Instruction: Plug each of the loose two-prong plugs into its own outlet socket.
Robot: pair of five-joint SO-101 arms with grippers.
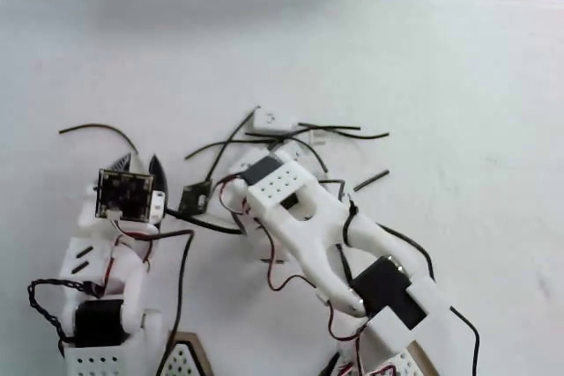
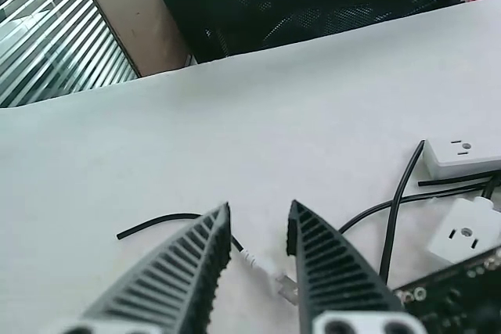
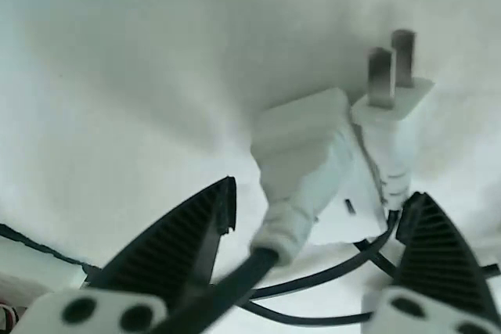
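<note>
Plugs come first: one plug lies on the table near its middle. Its two prongs point away from the right pincer, and its body touches a white block that trails a black cable. Whether that block is a plug or a socket I cannot tell. The right pincer is spread wide and holds nothing, its jaws straddling both plug and block. The left pincer, nearer the table's left edge, is part open and also empty. It hangs over a small white connector, with a socket and a second socket lying off toward the middle. The step in hand looks like the grasp of the plug. To do it well, the right pincer should shift so that only the plug sits between the jaws. It should then close on the flat sides of the body, well behind the prongs, leaving them bare and straight for the slots. Taking the block too would probably twist the plug as the jaws meet. Cables cross one another here, so a slow lift seems wise, lest a snagged one drag a socket askew.
</note>
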